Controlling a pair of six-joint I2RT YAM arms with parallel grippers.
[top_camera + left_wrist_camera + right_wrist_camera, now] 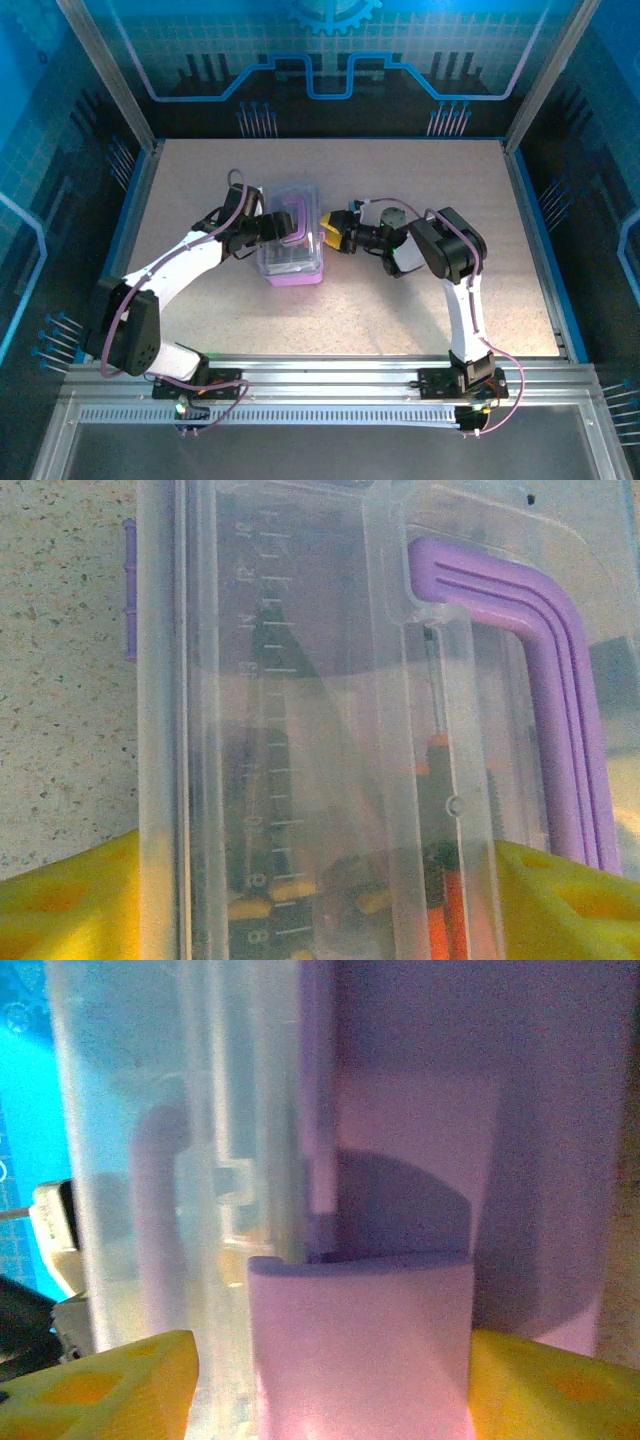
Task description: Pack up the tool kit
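Yellow fingers (pixel 60 905) of my left gripper (pixel 320 865) stand wide apart at the bottom of my left wrist view, with the tool case's clear lid (pixel 300 680) lying across the space between them. I cannot tell whether they press on it. Through the lid I make out an orange-handled screwdriver (pixel 442 900), and the purple handle (pixel 560 680) curves along the lid's right side. On my right wrist, the right gripper (pixel 330 1360) is spread around a purple latch (pixel 360 1340) on the case's side. The latch sits just against one finger, and a gap shows at the other. From above, the purple tool case (pixel 292 250) rests mid-table (pixel 420 190), with my left gripper (pixel 258 230) at its left side and my right gripper (pixel 330 232) at its right.
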